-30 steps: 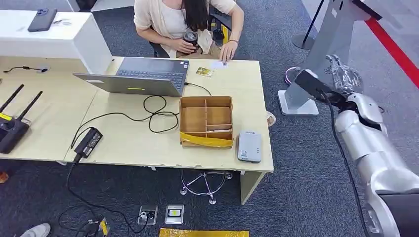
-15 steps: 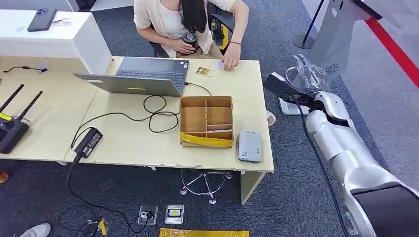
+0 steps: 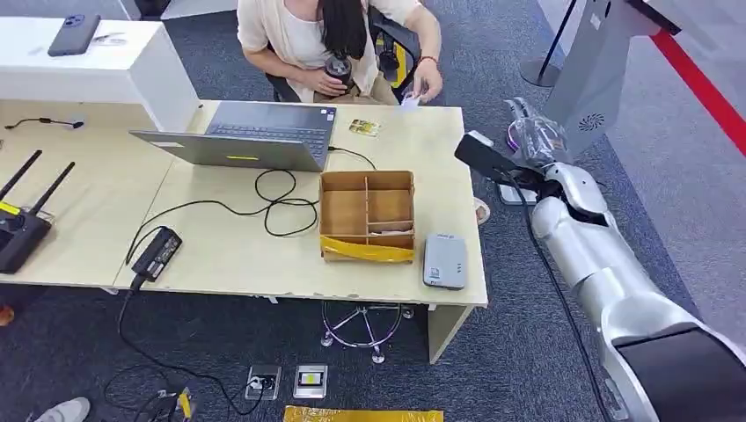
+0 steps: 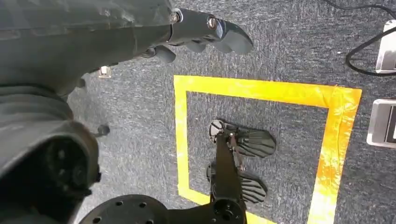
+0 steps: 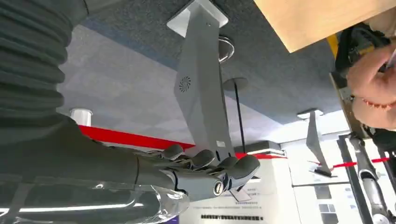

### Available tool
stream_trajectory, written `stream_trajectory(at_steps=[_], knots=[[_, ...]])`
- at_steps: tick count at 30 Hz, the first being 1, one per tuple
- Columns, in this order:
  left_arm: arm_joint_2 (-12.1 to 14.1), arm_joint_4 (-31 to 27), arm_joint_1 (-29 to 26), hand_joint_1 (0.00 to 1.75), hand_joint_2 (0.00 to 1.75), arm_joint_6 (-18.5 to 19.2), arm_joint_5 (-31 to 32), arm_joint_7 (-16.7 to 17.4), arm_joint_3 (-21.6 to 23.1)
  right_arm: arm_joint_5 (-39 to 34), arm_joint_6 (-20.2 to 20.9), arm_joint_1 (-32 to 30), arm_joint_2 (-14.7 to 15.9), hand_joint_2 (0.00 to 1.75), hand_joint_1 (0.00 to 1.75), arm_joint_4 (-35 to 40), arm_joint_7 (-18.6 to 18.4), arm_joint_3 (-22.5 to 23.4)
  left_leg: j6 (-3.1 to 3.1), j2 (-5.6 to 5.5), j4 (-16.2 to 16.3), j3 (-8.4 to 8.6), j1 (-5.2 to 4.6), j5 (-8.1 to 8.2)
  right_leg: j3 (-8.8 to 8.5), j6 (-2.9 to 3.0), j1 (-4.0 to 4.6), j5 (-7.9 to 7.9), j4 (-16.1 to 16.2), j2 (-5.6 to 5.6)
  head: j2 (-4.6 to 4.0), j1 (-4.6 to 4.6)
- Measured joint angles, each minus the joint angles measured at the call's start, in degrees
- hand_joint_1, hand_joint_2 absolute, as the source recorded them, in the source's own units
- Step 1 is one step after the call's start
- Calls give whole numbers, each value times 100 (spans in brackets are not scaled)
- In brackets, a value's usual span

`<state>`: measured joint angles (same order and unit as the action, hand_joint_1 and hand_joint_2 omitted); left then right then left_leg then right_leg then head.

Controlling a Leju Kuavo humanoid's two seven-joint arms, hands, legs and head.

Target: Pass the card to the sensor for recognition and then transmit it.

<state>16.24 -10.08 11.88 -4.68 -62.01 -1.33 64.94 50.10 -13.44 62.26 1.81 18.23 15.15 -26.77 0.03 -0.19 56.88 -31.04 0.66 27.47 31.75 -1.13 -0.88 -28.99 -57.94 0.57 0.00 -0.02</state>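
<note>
A person point(image 3: 334, 35) sitting at the far side of the wooden table point(image 3: 229, 255) holds a small white card point(image 3: 411, 102) just above the far right corner. My right hand point(image 3: 533, 134), wrapped in clear film, hovers beyond the table's right edge with fingers extended and nothing in it; the right wrist view shows this hand point(image 5: 210, 173) and the person's hand point(image 5: 371, 81). The grey sensor point(image 3: 444, 260) lies flat near the front right corner. A second, yellowish card point(image 3: 364, 128) lies by the laptop. My left hand point(image 4: 205, 32) hangs over the floor, holding nothing.
An open laptop point(image 3: 251, 136), a compartmented cardboard box point(image 3: 367, 215), a looped black cable point(image 3: 281, 202) and a power adapter point(image 3: 158, 252) sit on the table. A router point(image 3: 22, 224) stands at the left. A grey kiosk stand point(image 3: 598, 75) rises behind my right hand.
My right arm swung left towards the table's far right corner. The person lifted the white card off the table and raised it towards my hand.
</note>
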Motion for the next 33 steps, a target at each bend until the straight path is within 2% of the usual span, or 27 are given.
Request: stream_trajectory(at_steps=[13,32,33], knots=[[0,0,-5,0,0,2,11,15,37,57,-44,-58,-31,175,0,-2,0,-46,0,0,0,-2,0,0,2,0,0,0,0,0,-2,2],[0,0,-23,0,0,-4,-46,15,48,81,-409,-86,-159,175,0,-2,-188,-74,0,0,0,-3,0,0,2,0,0,0,-1,0,0,0],[-2,0,-24,0,0,-4,-46,15,48,74,-433,-86,-168,175,157,-2,-197,-74,0,0,0,-4,0,0,2,0,0,0,-1,0,-2,2]])
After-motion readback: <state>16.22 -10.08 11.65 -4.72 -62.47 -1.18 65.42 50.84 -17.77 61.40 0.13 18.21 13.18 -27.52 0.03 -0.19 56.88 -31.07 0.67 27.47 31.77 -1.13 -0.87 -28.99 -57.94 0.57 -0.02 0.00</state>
